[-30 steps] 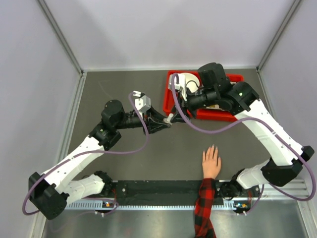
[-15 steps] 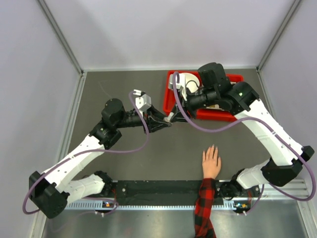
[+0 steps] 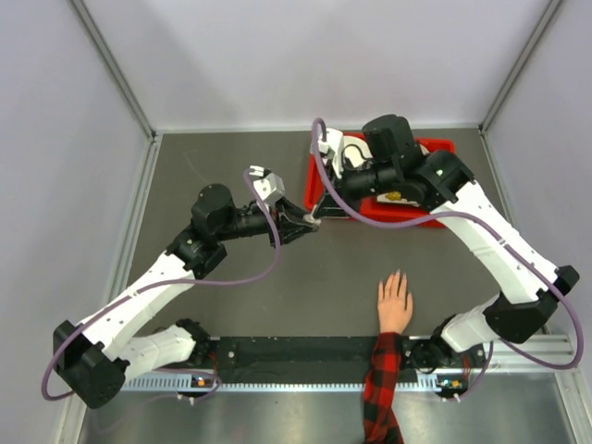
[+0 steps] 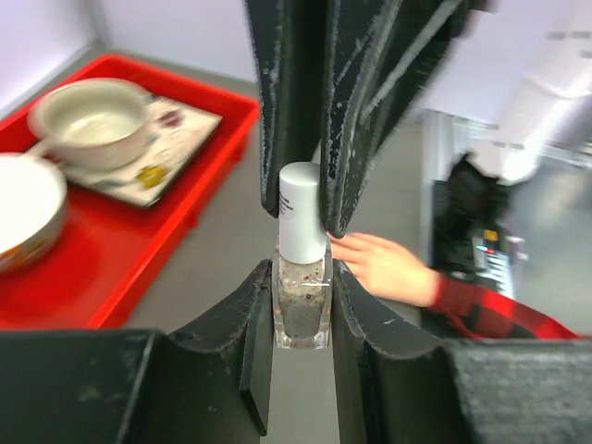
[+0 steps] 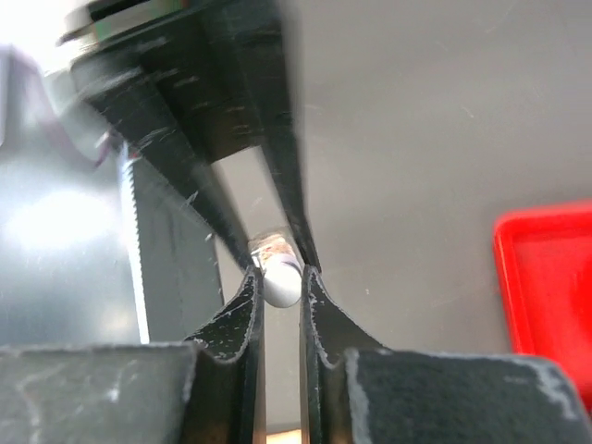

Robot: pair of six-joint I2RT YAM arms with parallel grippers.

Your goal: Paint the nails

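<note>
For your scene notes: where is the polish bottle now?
Top view: bottle just left of the tray, body in the left hand, cap in the right hand.

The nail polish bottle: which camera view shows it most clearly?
The left wrist view: the whole bottle, glass body and white cap, is close and sharp. The right wrist view shows only the cap's end; the top view shows just a tiny pale speck.

Dark grey table (image 3: 231,296), walls on 3 sides. Red tray (image 3: 412,221) sits at far side, R of centre. Human hand (image 3: 395,305) lies flat nr front edge, well apart from tray. Black rail (image 3: 277,356) runs along front edge.
</note>
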